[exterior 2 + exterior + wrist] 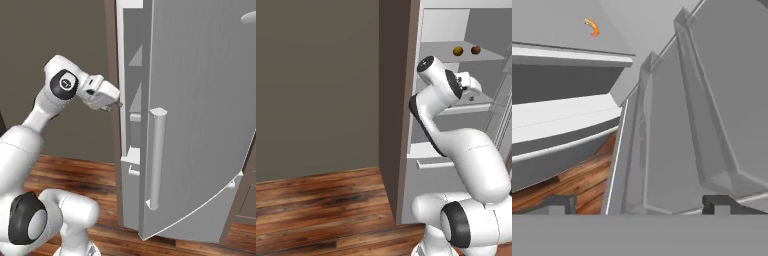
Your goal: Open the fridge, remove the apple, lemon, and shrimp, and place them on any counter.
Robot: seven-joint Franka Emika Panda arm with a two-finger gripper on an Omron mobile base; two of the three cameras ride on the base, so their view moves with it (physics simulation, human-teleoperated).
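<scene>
Fridge point(200, 100): door swung open, white shelves exposed. Jaws point(117, 104): spread wide, empty, poised at the fridge opening beside the door's inner bins. Lemon point(458, 51) and apple point(475, 50): side by side, slightly apart, on an upper shelf, above and beyond the jaws, lemon on the near side. Shrimp point(592, 27): on a shelf surface, ahead of the jaws and off toward the upper left of the hand view; curled, long axis roughly upright there. Likely next: reach inward toward one item; none yet grasped.
</scene>
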